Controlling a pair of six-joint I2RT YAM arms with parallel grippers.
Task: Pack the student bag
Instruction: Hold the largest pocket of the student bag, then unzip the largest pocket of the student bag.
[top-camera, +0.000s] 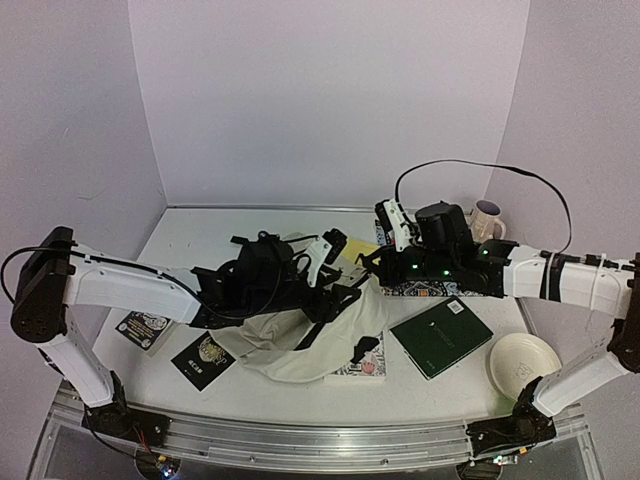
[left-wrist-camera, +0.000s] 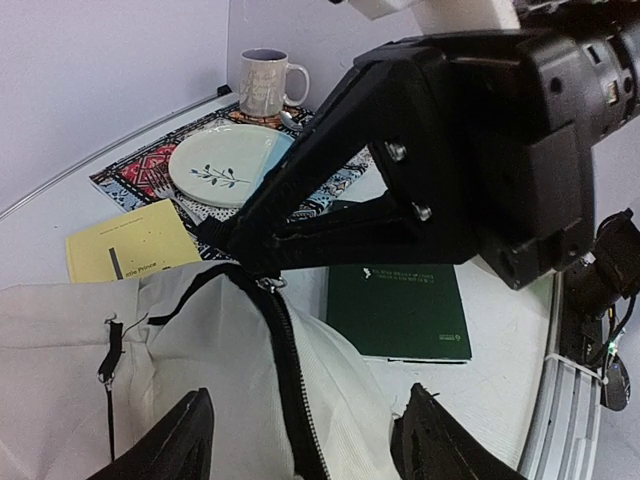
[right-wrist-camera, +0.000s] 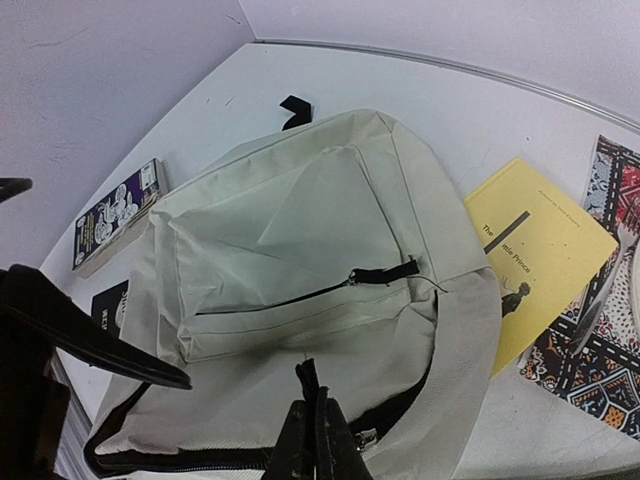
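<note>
Student bag (top-camera: 285, 350) is lying at centre of the surface (top-camera: 190, 240), cream fabric slumping, front pocket facing up. Right gripper (right-wrist-camera: 315, 435) is reaching in from the right of the overhead frame, its jaws pressing together on the upper end of the black zipper (left-wrist-camera: 290, 370), beside the metal pull. Left gripper (left-wrist-camera: 305, 445) is hovering over the same zipper, jaws spread, one finger on each side. Yellow book (right-wrist-camera: 535, 255) is lying partly tucked under the bag's edge. Green notebook (left-wrist-camera: 400, 310) is lying beyond. At upper left of the left wrist view, a leaf-patterned plate (left-wrist-camera: 222, 165) is resting on a patterned mat (left-wrist-camera: 130, 170), with a mug (left-wrist-camera: 268, 82) standing behind.
</note>
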